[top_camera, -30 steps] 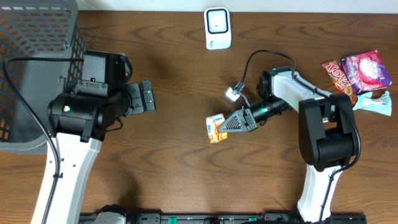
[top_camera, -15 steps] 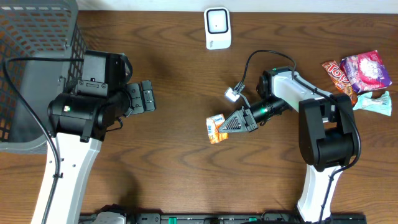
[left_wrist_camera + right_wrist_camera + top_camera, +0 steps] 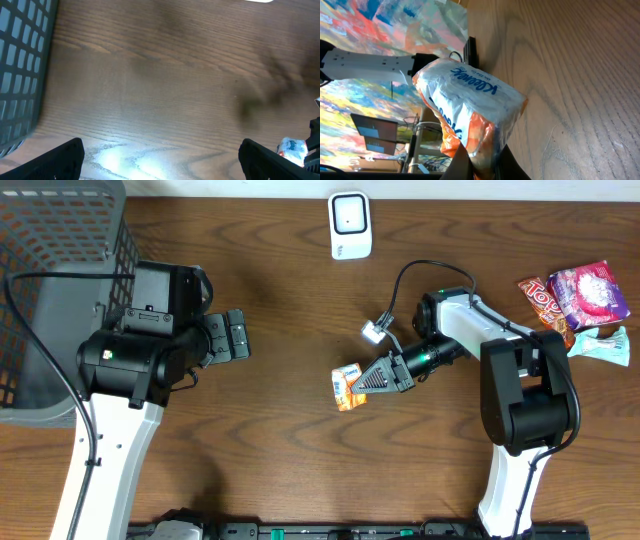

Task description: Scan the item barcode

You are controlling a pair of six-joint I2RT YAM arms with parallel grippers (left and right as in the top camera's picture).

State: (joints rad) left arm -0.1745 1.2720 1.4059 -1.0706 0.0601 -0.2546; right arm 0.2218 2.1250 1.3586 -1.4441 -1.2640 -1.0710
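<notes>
Right tool (image 3: 364, 383) pressed together, pinching pack (image 3: 346, 388) by one end. The pack sticks out past the tips, white-and-orange wrap, blue print up (image 3: 470, 97). It's up in the air, clear of the bench (image 3: 290, 470). Scanner (image 3: 350, 225) is well apart from the tips, off to the side at the bench's far edge. Left tool (image 3: 237, 336) faces the right one across bare wood, fingers (image 3: 55, 160) spread wide, nothing between them. Snacks (image 3: 585, 295) are behind the right tool, past its arm. Basket (image 3: 60, 270) is behind the left tool.
</notes>
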